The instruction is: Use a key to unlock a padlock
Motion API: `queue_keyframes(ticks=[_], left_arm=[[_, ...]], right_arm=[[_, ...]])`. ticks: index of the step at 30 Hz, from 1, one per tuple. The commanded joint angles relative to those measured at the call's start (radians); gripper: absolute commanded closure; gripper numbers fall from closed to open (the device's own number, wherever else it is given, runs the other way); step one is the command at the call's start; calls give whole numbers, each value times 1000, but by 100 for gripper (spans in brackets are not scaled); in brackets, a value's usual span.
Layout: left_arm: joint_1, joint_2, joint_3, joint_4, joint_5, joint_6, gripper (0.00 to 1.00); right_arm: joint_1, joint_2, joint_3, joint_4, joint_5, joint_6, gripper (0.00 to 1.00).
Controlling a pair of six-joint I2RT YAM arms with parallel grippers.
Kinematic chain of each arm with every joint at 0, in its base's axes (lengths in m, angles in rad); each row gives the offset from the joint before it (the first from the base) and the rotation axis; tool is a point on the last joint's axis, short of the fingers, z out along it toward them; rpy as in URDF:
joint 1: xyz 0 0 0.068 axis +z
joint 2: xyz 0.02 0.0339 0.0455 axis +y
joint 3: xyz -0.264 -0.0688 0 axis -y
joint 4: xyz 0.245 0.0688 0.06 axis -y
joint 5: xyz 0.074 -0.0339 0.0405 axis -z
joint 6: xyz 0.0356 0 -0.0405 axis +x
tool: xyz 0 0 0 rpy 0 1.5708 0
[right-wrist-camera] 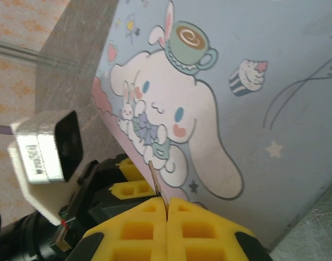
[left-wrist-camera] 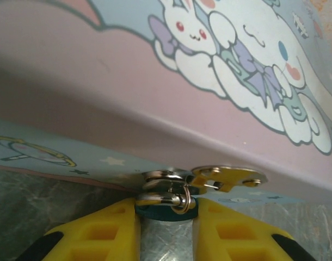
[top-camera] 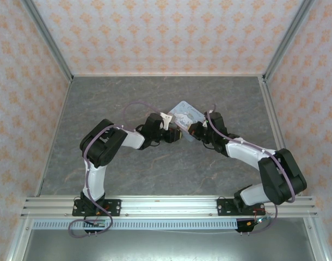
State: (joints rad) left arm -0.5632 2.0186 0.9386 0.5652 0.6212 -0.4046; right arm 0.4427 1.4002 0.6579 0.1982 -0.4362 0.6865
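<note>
**Padlock.** In the left wrist view you find the padlock (left-wrist-camera: 165,211) at 6 o'clock in the frame. It is a small dark teal body set between the two yellow fingers (left-wrist-camera: 100,231) of the left gripper (left-wrist-camera: 166,218). The fingers are closing on it from 9 and 3 o'clock, but this gripper is not yet clamped on the padlock.

**Shackle.** Its metal shackle (left-wrist-camera: 161,187) rises toward 12 o'clock, up against the lower edge of the tin (left-wrist-camera: 155,81). A thin wire ring (left-wrist-camera: 183,200) hangs at the shackle's 3 o'clock. The tin's yellowish hasp plate (left-wrist-camera: 228,176) lies just beside it at 2 o'clock. You cannot tell whether the shackle passes through the hasp.

**Key.** In the right wrist view the key (right-wrist-camera: 157,187) is a slim yellowish blade. It stands out of the seam where the right gripper (right-wrist-camera: 166,209) has its fingers pressed together on it. The blade points toward 11 o'clock, its tip seen against the tin's cartoon side. At 9 o'clock from the key sits the left arm's wrist camera (right-wrist-camera: 49,144).

**Surroundings.** In the top view the two grippers meet tip to tip near the middle of the grey table (top-camera: 128,98). The left gripper is at 9 o'clock from the right, and the tin is just at their 12 o'clock.
</note>
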Motion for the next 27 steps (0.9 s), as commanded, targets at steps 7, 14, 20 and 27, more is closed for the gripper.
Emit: queue_keyframes(ticks=[7,14,20,27], left_arm=[[-34,-102,-37,-42,-20,-190,76],[-59,-183,-21,-151,-32,-314,79],[-63,-229,10,-245,-27,-429,81],[-73,-243,53,-303,-10,-584,82]], right_arm=[[4,-207,-36,-125,81,-207,100],[6,-468,-218,-124,14,-355,100],[10,-564,-329,-81,-27,-401,100],[31,-547,-387,-21,-31,-460,100]])
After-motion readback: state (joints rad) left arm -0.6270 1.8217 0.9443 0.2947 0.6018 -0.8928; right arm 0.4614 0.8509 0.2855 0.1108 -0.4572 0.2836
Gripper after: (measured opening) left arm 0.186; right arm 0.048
